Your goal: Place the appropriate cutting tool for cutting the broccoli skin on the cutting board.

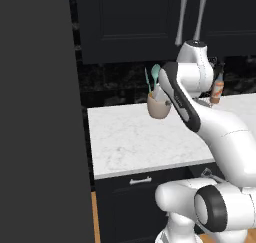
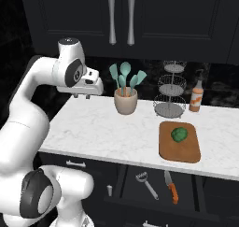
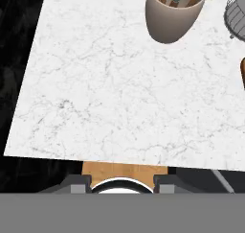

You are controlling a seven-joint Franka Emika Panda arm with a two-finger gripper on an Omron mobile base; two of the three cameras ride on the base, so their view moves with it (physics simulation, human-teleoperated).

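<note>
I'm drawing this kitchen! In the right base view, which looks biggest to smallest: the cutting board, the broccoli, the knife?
1. cutting board
2. knife, lying in the open drawer, a little nearer the camera
3. broccoli, sitting on the board

A: Where is room lying open on the counter (image 2: 93,132)?

B: The whole left half is lying bare, from the left edge to the crock (image 2: 125,100) near the back edge. The gripper (image 2: 82,95) is hanging above that stretch with nothing under it.

A: What is blocking the right half?

B: The crock's utensils are sticking up, the wire rack (image 2: 170,93) is standing just beside it, and a bottle (image 2: 197,96) is standing past the rack. The board (image 2: 179,142) is lying toward the front edge with the broccoli (image 2: 179,134) sitting on it.

A: And below?

B: The drawer (image 2: 186,207) is standing open under the front edge, holding the knife (image 2: 170,186) and peeler (image 2: 147,185) apart. The counter's lip is overhanging its back part.
</note>
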